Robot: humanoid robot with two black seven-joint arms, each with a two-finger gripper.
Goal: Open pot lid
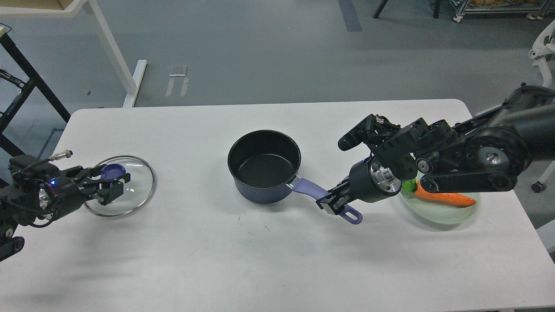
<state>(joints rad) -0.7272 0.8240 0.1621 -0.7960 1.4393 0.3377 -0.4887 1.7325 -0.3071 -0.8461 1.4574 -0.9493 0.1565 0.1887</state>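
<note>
The dark blue pot (264, 167) stands uncovered in the middle of the white table (269, 268), its purple handle (310, 188) pointing right and toward me. My right gripper (332, 204) is shut on that handle near its end. The glass lid (125, 195) with its purple knob (112, 170) is low over the table's left side. My left gripper (110, 185) is shut on the knob; whether the lid touches the table I cannot tell.
A pale green plate (446, 212) with a carrot (444, 197) and a green vegetable (407, 186) sits at the right, under my right arm. A white table leg (112, 47) and a black frame (26, 73) stand on the floor beyond the far left.
</note>
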